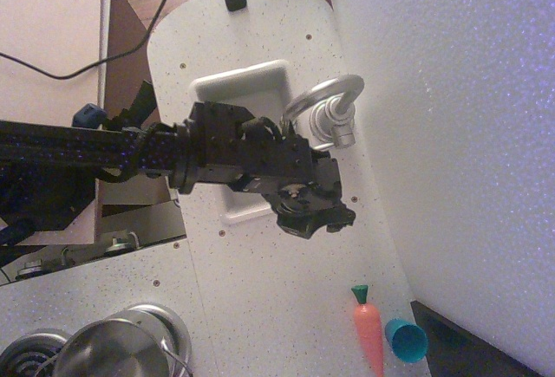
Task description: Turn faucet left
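Top-down view. Sink (260, 78) sits mid-counter (260, 308); faucet (328, 110) on its right rim, spout arcing over the basin. Arm (87, 150) comes in from the left across the sink, gripper (314, 212) just below the faucet base. Toy carrot (368, 329) and cup (406, 340) side by side at lower right. Pot (113, 351) on the stove, lower left.

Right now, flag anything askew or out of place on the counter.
Nothing is spilled or broken. The blue cup stands upright by the carrot. The faucet looks intact, spout over the sink.
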Tool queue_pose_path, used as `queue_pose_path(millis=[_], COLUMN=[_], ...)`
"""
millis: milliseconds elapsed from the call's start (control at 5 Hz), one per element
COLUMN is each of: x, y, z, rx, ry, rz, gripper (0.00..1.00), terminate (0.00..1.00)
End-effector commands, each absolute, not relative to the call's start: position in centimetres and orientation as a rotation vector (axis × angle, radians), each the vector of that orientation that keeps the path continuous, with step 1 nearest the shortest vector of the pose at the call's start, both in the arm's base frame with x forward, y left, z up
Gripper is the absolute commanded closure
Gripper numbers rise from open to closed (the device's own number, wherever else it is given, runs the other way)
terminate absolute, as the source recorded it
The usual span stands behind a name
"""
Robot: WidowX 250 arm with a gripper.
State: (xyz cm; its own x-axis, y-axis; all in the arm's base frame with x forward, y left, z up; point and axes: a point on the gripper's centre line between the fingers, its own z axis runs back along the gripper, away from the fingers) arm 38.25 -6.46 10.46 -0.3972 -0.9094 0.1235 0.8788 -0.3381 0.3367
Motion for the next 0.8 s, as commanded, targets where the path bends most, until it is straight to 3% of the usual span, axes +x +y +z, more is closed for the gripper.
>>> queue_pose_path(millis=[0,200,400,600], x=[38.3,40.0,40.6,40.2], y=[-6.5,-1.5,3.6,8.4], z=[10.5,7.8,7.7,8.6], rx=[0.102,0.192,0.258,0.319], ry=[-0.420,-0.385,-0.264,-0.219], rz=[-1.936,-1.879,-1.756,-1.689], gripper=[0.00,0.00,0.00,0.00], terminate=[0.00,0.00,0.00,0.00])
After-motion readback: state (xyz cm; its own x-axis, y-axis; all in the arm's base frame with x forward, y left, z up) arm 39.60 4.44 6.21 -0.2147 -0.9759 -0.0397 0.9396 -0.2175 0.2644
